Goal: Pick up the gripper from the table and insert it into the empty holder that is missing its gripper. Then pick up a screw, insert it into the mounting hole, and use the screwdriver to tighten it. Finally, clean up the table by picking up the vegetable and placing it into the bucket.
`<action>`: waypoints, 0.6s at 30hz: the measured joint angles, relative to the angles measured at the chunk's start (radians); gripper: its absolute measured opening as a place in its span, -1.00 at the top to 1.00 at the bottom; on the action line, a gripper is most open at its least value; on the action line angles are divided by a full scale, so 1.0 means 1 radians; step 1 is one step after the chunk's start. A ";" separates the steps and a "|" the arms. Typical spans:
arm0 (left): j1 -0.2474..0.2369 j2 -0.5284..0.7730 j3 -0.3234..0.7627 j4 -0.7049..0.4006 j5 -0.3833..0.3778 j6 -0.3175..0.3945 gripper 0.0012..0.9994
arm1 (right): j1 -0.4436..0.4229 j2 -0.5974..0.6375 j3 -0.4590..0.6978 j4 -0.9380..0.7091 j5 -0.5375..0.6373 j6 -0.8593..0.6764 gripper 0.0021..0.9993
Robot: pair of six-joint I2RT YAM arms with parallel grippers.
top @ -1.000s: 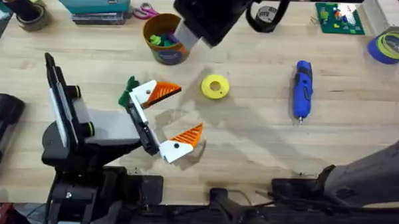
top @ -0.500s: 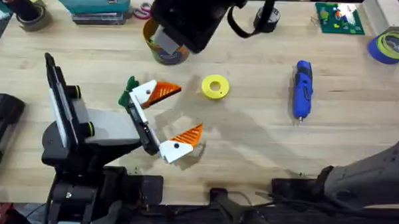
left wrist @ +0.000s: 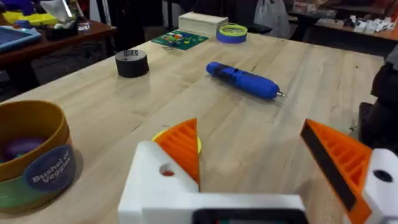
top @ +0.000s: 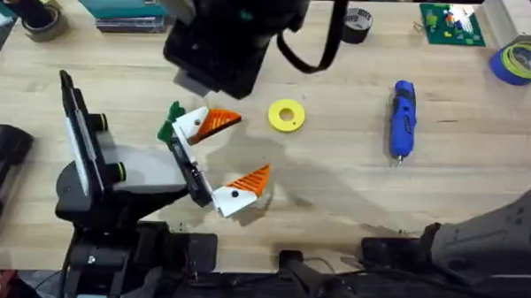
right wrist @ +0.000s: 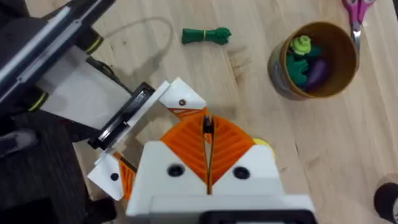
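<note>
Pale matt wooden table [top: 336, 169], smooth blue plastic screwdriver [top: 402, 118] with a thin metal tip, ribbed orange plastic pads [right wrist: 186, 146].

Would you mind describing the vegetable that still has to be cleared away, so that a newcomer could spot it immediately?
Start from the left gripper, whose two orange-tipped white fingers are held open above the table. Just beyond its farther finger lies the vegetable, a small dark green frilly piece on the bare wood. Unlike the colourful bits inside the ochre bucket, it lies loose outside it.
</note>
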 joint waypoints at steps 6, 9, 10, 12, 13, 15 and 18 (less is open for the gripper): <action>0.000 0.000 0.000 0.000 0.000 0.000 -0.97 | 0.008 0.022 0.000 0.015 0.000 -0.011 0.99; 0.000 0.000 0.000 0.000 0.000 0.000 -0.97 | 0.008 0.028 0.000 0.016 0.000 -0.011 0.99; 0.000 0.000 0.000 0.000 0.000 0.000 -0.97 | 0.008 0.030 0.000 0.017 0.000 -0.011 0.99; 0.000 0.000 0.000 0.000 0.000 0.000 -0.97 | 0.008 0.032 0.000 0.017 0.000 -0.011 0.99; 0.000 0.000 0.000 0.000 0.000 0.000 -0.97 | 0.008 0.034 0.000 0.017 0.000 -0.011 0.99; 0.000 0.000 0.000 0.000 0.000 0.000 -0.97 | 0.008 0.036 0.000 0.017 0.000 -0.011 0.99; 0.000 0.000 0.000 0.000 0.000 0.000 -0.97 | 0.008 0.042 0.000 0.017 0.000 -0.011 0.99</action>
